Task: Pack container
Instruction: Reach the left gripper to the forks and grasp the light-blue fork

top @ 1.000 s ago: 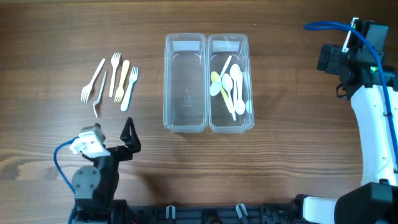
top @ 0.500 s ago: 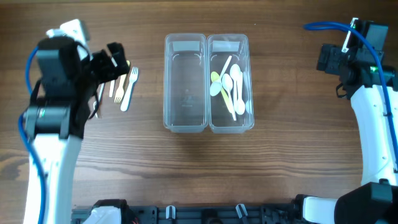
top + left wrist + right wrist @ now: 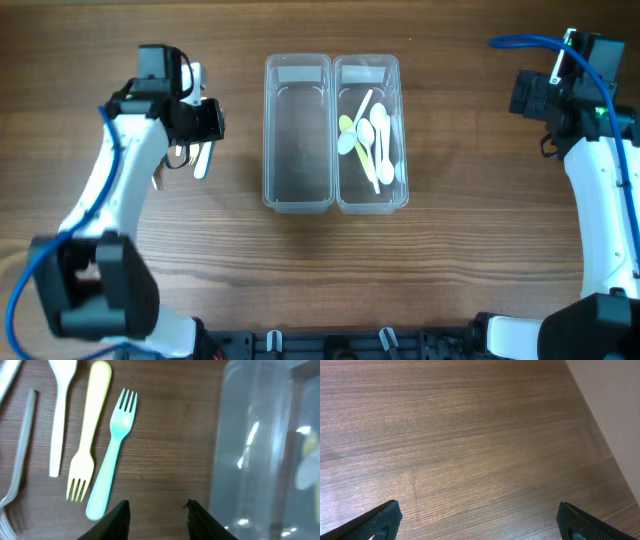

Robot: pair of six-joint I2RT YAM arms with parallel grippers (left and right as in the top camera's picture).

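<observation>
Two clear containers stand side by side at the table's middle: the left container (image 3: 298,135) is empty, the right container (image 3: 370,150) holds several spoons (image 3: 375,140). Forks lie left of them: a white fork (image 3: 60,415), a yellow fork (image 3: 90,430), a light blue fork (image 3: 112,455) and a clear fork (image 3: 20,455). My left gripper (image 3: 205,122) (image 3: 156,510) hangs over the forks' right side, between the blue fork and the empty container (image 3: 270,450). Its jaws stand partly apart over bare wood. My right gripper (image 3: 522,97) (image 3: 480,517) is wide open over bare wood at the far right.
In the overhead view the left arm (image 3: 120,190) covers most of the forks. The right arm (image 3: 600,210) runs along the table's right side. A pale edge (image 3: 615,410) borders the wood in the right wrist view.
The left arm has swung from the table's front up over the forks and toward the containers, and its jaws have narrowed. The right arm has not moved.
</observation>
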